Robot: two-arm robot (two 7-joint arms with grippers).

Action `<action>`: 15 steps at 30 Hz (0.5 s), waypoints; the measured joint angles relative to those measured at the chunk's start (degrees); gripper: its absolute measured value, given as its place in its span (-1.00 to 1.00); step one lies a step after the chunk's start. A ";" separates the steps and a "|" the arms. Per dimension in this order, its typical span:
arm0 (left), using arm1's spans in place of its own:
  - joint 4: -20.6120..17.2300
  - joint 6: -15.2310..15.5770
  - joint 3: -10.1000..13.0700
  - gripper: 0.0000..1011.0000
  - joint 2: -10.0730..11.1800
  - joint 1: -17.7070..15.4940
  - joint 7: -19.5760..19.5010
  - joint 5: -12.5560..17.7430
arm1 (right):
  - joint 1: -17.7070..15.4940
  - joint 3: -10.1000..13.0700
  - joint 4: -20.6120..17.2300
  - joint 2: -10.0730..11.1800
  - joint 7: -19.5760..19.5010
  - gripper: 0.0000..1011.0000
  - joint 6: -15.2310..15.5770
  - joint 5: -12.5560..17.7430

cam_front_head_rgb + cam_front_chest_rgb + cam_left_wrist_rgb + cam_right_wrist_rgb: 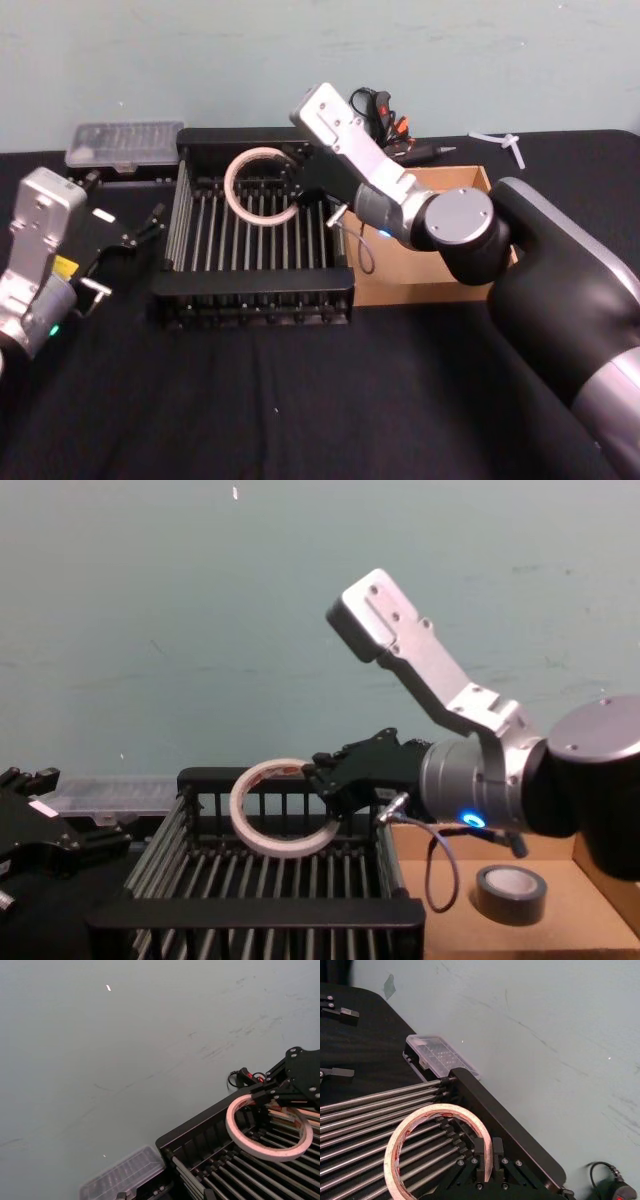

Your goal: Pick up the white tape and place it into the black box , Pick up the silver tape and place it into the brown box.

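The white tape (262,187) is a thin ring held tilted over the back half of the black box (250,292). My right gripper (300,195) is shut on the ring's right edge. In the right wrist view the fingers (485,1157) pinch the ring's band (427,1120). The chest view shows the ring (283,807) about level with the crate's rim (260,912). The silver tape (510,893) lies on the floor of the brown box (570,920), to the right of the crate and below my right arm. My left gripper (122,250) is open, left of the crate.
A clear plastic case (125,145) lies left of the crate's back left corner. A black and orange tool (385,118) and a white plastic piece (500,140) sit at the back right. Black cloth covers the table (300,400).
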 joint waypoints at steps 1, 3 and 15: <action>0.00 0.00 0.00 0.98 0.00 0.00 0.00 0.00 | 0.22 0.05 0.72 -0.44 -0.05 -0.81 -0.28 -0.21; 0.00 0.00 0.00 0.98 0.00 0.00 0.00 0.00 | 0.57 0.19 1.85 -1.04 -0.11 -0.81 -0.67 -0.53; 0.00 0.00 0.00 0.98 0.00 0.00 0.00 0.00 | 1.22 0.90 4.12 -2.36 -0.01 -0.81 -1.01 -1.46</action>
